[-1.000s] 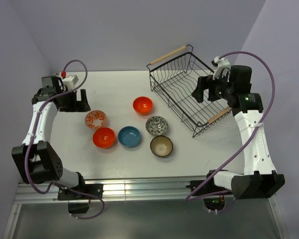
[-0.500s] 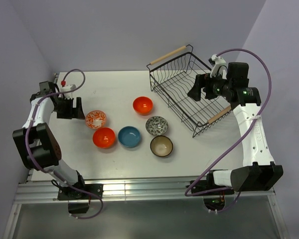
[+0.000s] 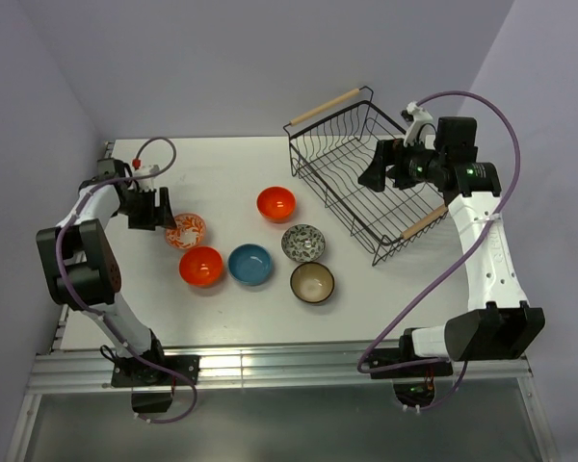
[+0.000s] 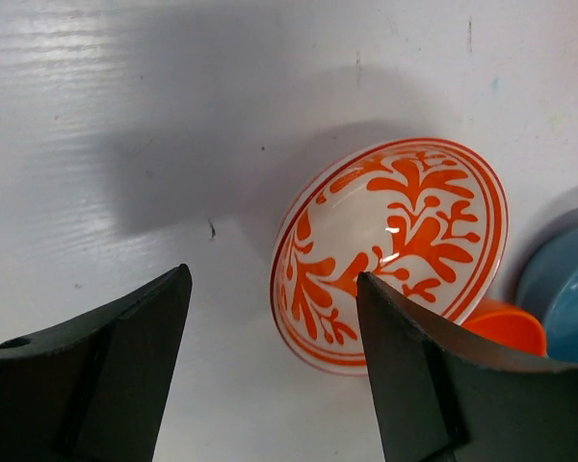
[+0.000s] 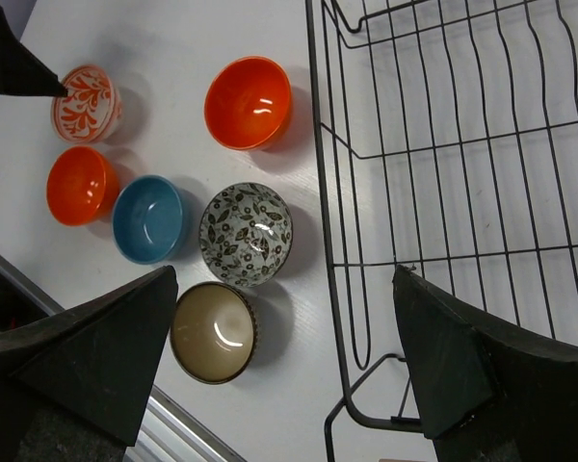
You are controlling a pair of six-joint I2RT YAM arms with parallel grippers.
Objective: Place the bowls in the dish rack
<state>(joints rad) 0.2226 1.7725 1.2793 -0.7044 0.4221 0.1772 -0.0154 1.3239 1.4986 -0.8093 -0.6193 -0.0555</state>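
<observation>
Plain orange bowl (image 3: pixel 201 266) sits just beside orange-and-white bowl (image 3: pixel 185 230).

This seems to be a robotics laboratory or test cell, not a home kitchen. Two white-and-black robot arms (image 3: pixel 486 260) are fixed on an aluminium rail (image 3: pixel 270 371) at the near edge of a plain white table (image 3: pixel 222 173), and purple cables (image 3: pixel 462 93) loop to their wrists. Bare lilac walls (image 3: pixel 222 67) enclose the table. The only household things are small bowls (image 3: pixel 275 203) and a wire dish rack (image 3: pixel 347 164).
</observation>
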